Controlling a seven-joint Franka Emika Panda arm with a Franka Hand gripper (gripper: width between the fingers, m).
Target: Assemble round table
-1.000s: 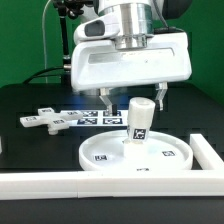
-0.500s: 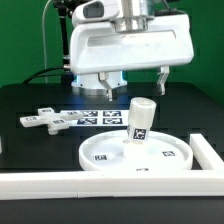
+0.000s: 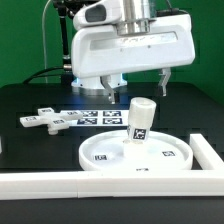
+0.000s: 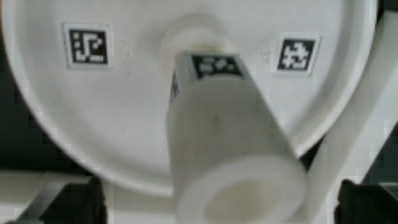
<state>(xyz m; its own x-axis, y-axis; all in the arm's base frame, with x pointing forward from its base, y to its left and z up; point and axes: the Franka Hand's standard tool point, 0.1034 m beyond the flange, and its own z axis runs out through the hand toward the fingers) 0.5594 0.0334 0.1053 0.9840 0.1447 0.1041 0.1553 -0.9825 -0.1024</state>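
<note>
The large round disc (image 3: 165, 157) lies on the black table toward the exterior view's right. The short cylinder post (image 3: 139, 120) stands on its middle, leaning slightly, with a tag on its side. The flat cross-shaped piece (image 3: 42, 121) lies on the table at the exterior view's left. My gripper (image 3: 136, 87) is open and empty, hanging at the post's top, fingers spread to either side. In the wrist view the post (image 4: 231, 150) rises from the disc (image 4: 125, 110) toward the camera, between my dark fingertips (image 4: 45, 200).
The marker board (image 3: 95, 117) lies flat behind the disc. A long white border bar (image 3: 60, 185) runs along the front, and another (image 3: 211, 150) along the exterior view's right side, close to the disc.
My gripper has risen slightly, its fingertips still about level with the post's top. The post stays standing on the disc.
</note>
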